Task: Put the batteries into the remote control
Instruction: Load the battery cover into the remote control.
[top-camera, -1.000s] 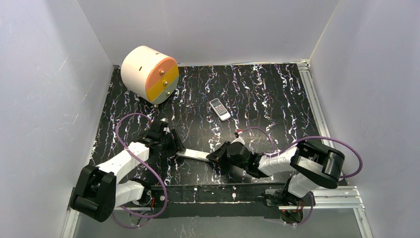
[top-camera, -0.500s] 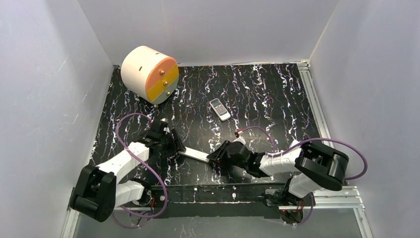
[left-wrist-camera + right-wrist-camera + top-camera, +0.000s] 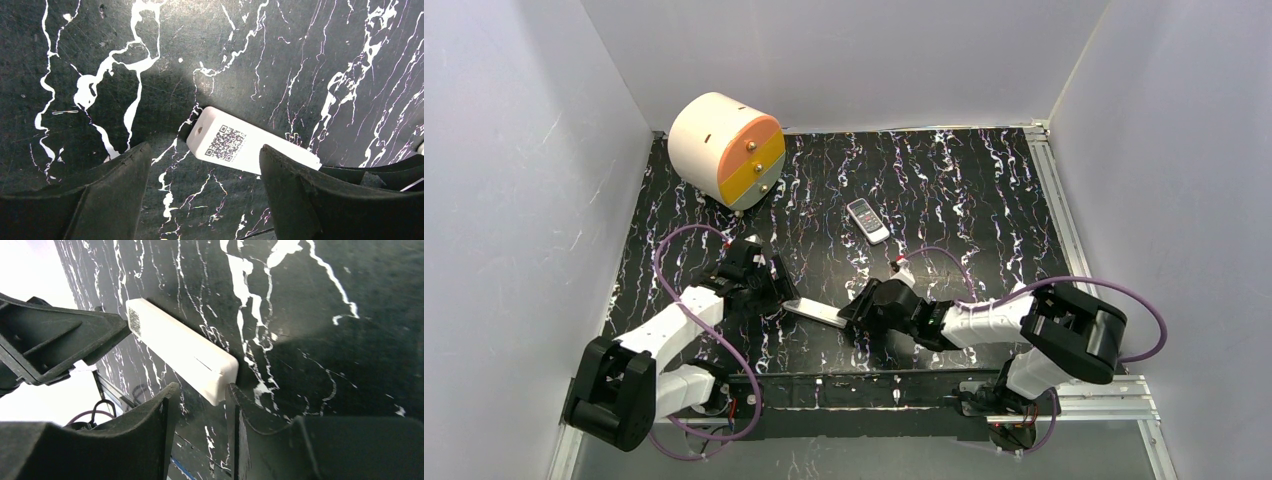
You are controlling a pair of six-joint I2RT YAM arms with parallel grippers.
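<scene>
White and slim, the remote [image 3: 817, 312] lies flat on the black, white-veined table [image 3: 964, 190], near its front edge and between the two arms. It runs slantwise, one end towards the left arm and the other towards the right. Its plain back faces up, with a square code sticker [image 3: 226, 142] and a small hole at the left-hand end. A thin seam crosses the back close to the other end.

The left gripper [image 3: 204, 152] hangs low over the sticker end with its jaws spread wide. The remote's end sits in the gap between them, clear of the finger [image 3: 117, 185] on one side. On the other side the remote's body runs off behind the second finger, and I cannot tell whether they touch.

The right gripper [image 3: 200, 389] is at the opposite end, its jaws parted by only a narrow gap. The remote's rounded end sits right at their tips. Whether the tips press on it or merely stand against it I cannot tell.

Farther back, near the middle of the table, lies a small grey remote [image 3: 867, 220] with its buttons up, well apart from both grippers. A white drum [image 3: 709, 135] with an orange, yellow and grey face stands in the far left corner.
</scene>
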